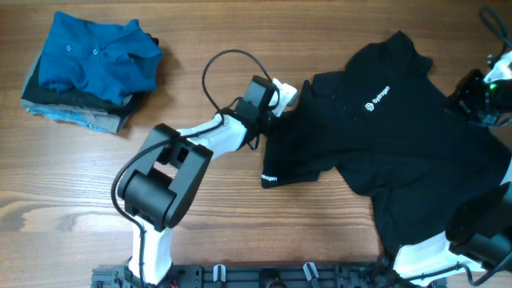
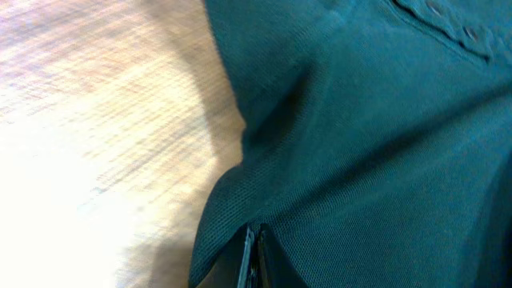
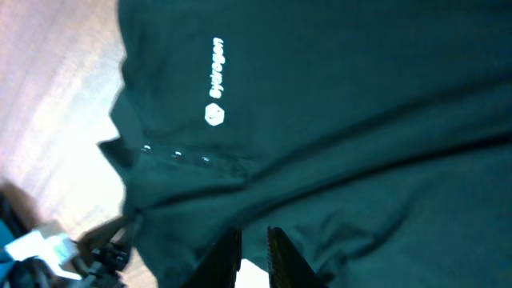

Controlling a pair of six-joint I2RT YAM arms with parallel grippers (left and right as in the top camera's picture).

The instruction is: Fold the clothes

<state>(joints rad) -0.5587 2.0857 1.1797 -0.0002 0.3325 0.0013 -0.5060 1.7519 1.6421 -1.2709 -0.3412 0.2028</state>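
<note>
Across the right half of the desk [image 1: 72,184] lies the black polo shirt [image 1: 400,136]. It is spread open, chest side up, with its collar toward the left, near the left fingers. A small white chest logo [image 1: 378,98] shows near the collar. White lettering [image 1: 270,178] marks the sleeve that reaches toward the middle of the frame.

At the shirt's upper left edge, near the shoulder, sit the left fingers [image 2: 246,260]. In the left wrist view they are pressed nearly together at the bottom of the frame, and the edge of the cloth runs up to the left of them. They look pinched shut on the shirt. Pale wood fills the left side of that view, and a few placket buttons [image 2: 452,24] show in its upper right corner.

Over at the far right edge of the overhead frame, the right fingers [image 3: 282,248] are above the shirt's other side. The right wrist view shows them at the bottom of the frame, only a narrow gap apart, with dark cloth well below their tips. They do not hold it. That view also takes in the logo and the buttons, with the other arm's pale tip in the lower left corner.

Up in the overhead frame's upper left corner, well apart from the shirt, a blue polo [image 1: 92,52] tops a small stack of folded garments [image 1: 76,112]. A black cable [image 1: 216,68] loops above the left arm.
</note>
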